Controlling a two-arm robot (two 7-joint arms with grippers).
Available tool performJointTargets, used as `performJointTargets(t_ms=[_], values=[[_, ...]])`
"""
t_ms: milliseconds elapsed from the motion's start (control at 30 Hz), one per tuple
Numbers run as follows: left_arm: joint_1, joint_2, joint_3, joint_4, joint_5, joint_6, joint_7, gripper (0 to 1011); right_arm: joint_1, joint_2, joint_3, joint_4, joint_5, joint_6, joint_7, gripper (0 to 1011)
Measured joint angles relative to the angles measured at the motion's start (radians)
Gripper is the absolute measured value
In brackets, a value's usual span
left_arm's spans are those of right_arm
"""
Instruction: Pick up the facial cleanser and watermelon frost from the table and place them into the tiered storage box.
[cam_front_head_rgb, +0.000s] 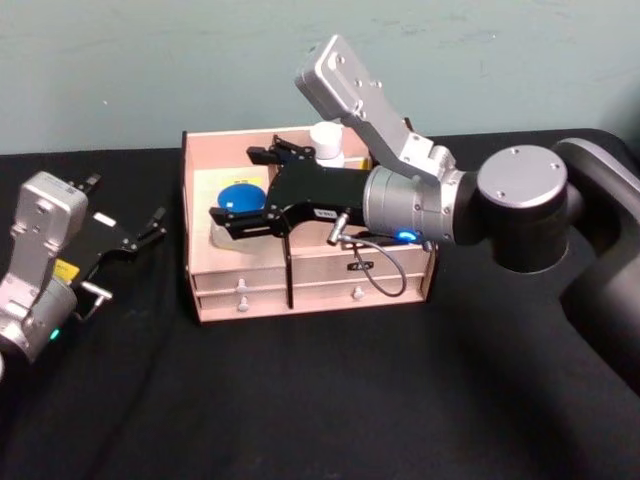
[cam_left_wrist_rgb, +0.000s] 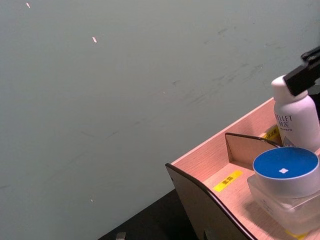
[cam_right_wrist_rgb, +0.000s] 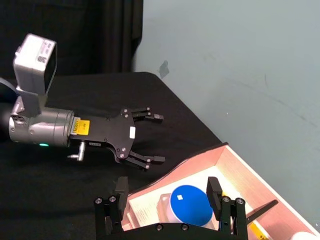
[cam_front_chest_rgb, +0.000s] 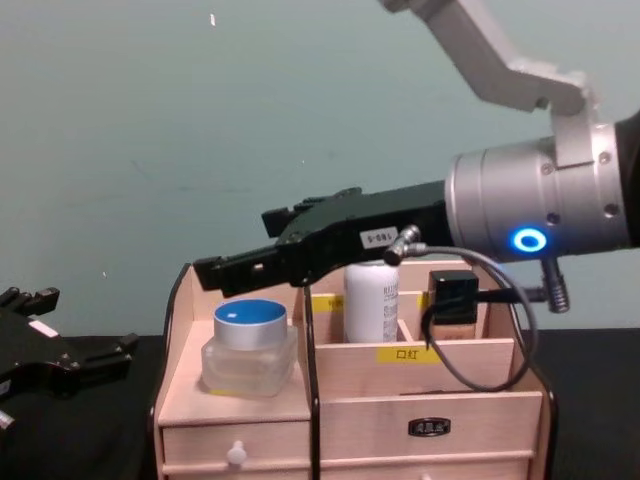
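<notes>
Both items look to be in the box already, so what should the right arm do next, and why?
Probably lift the right gripper up and draw it back. Its open fingers flank the blue-lidded jar, which already rests in the storage box with the white bottle behind. The left gripper is open over the table beside the box.

Both arms wear silver cylindrical wrists with black flat-plated hands, the right hand (cam_front_head_rgb: 245, 190) trailing a looped black cable and a blue ring light, the left hand (cam_front_head_rgb: 128, 215) carrying a yellow label.
</notes>
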Motion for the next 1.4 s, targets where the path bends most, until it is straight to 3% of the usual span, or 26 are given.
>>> performJointTargets(t_ms=[433,1000,1400], values=[[0.000,0.000,0.000,0.000,0.000,0.000,0.000,1009,-0.092,0.061,0.071,-0.106,0.010,-0.032,-0.089,1002],[0.000,0.000,0.000,0.000,0.000,0.000,0.000,1010,-0.293,0.144,0.271,-0.217,-0.023,-0.095,-0.253,1002],[0.000,0.000,0.000,0.000,0.000,0.000,0.000,1010,-0.402,0.140,0.389,-0.218,-0.057,-0.127,-0.372,1002]])
